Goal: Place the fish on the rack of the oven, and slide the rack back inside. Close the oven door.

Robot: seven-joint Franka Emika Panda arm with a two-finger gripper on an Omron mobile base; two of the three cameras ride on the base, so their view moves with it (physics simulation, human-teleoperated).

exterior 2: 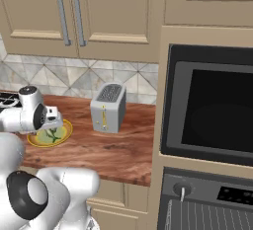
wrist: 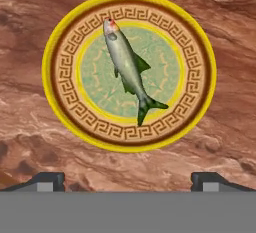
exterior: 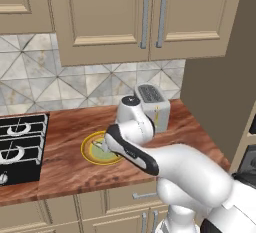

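Reddish-brown wood grain covers the desk (wrist: 220, 122), which runs under beige cabinets and a patterned tile backsplash. On it lies a round yellow-rimmed plate (wrist: 56, 37) with a brown key-pattern band and a green centre, and the fish (wrist: 127, 67) rests in the middle of that plate, slender and silvery-green, its red-marked head toward the top of the hand view and its tail toward the lower right. The tool (wrist: 128, 179) hangs above the plate with its fingertips (wrist: 47, 179) spread wide, holding nothing, apart from the fish. From the left base view the white arm bends over the plate (exterior: 90, 149), and the tool's own jaws are hidden behind the wrist. A silver toaster (exterior 2: 108, 106) stands on the desk just beyond the plate, toward the tall cabinet. Black stove grates (exterior: 20, 142) sit at the other end of the desk. Further right, the oven (exterior 2: 212, 110) is set in a beige frame, and below it the wire rack (exterior 2: 207, 216) shows at the bottom edge of the right base view.
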